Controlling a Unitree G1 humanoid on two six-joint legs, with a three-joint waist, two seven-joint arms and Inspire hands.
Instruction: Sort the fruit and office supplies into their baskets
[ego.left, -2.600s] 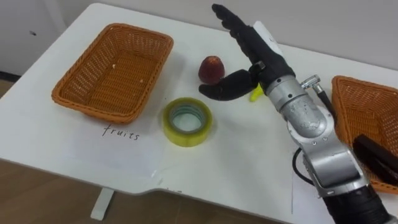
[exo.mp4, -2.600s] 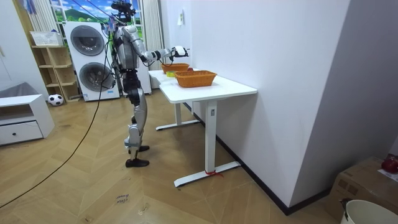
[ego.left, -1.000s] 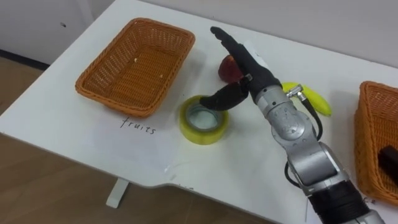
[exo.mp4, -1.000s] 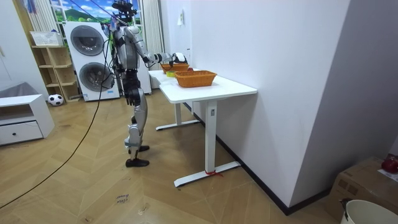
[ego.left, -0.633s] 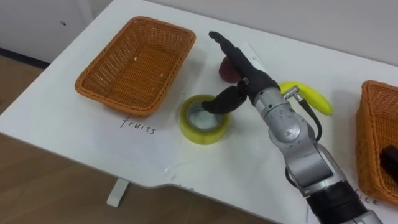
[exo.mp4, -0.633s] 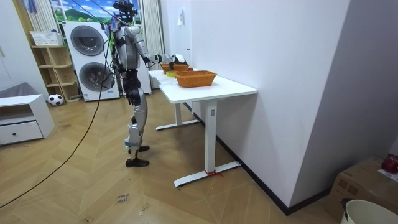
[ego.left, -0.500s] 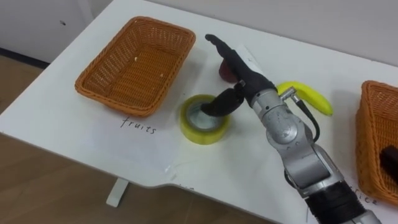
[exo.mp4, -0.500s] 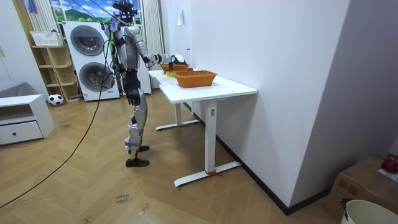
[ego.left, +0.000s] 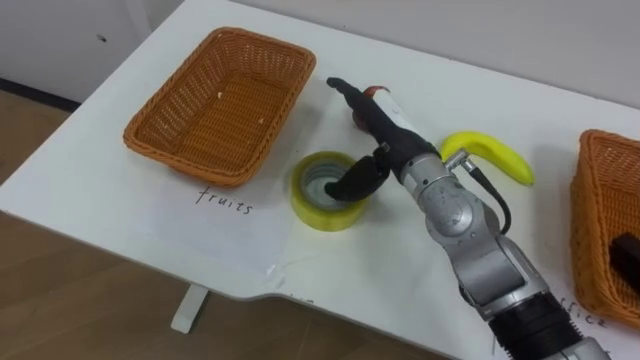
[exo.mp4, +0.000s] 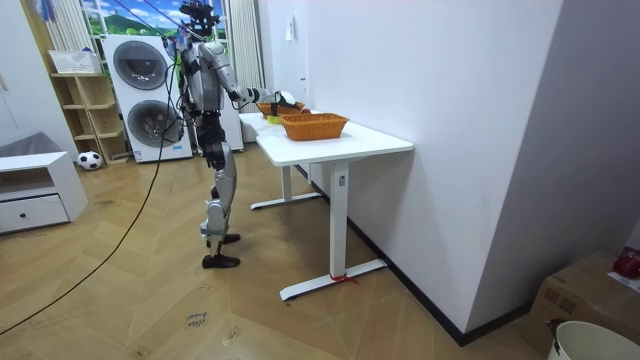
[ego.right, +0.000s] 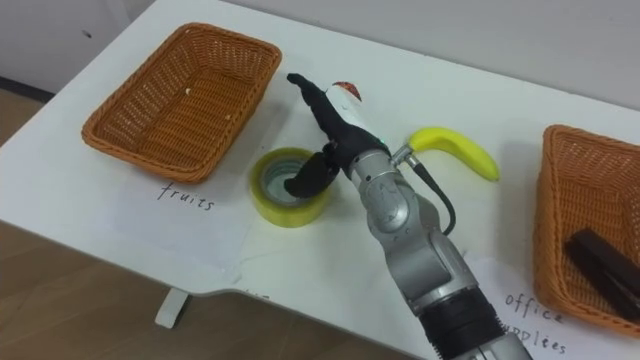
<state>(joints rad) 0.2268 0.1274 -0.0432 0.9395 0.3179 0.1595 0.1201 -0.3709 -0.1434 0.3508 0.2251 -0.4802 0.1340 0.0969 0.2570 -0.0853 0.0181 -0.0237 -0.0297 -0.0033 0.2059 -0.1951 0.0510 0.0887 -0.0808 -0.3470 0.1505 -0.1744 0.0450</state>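
Right hand (ego.left: 385, 140) spread open, thumb down inside the tape roll (ego.left: 318, 208) just beneath it: light, rigid, slick-sided, so pinching the ring's wall looks the surest hold.

Perhaps an apple (ego.left: 372, 92), mostly hidden behind the robot hand (ego.left: 392, 136); right basket (ego.left: 600, 222) cut off

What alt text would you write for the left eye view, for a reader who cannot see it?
A robot's right hand reaches over a yellow tape roll on a white table, thumb dipping into its hole, fingers straight over a red fruit. An empty basket sits at left, a banana beyond the arm, and a second basket at the right edge.
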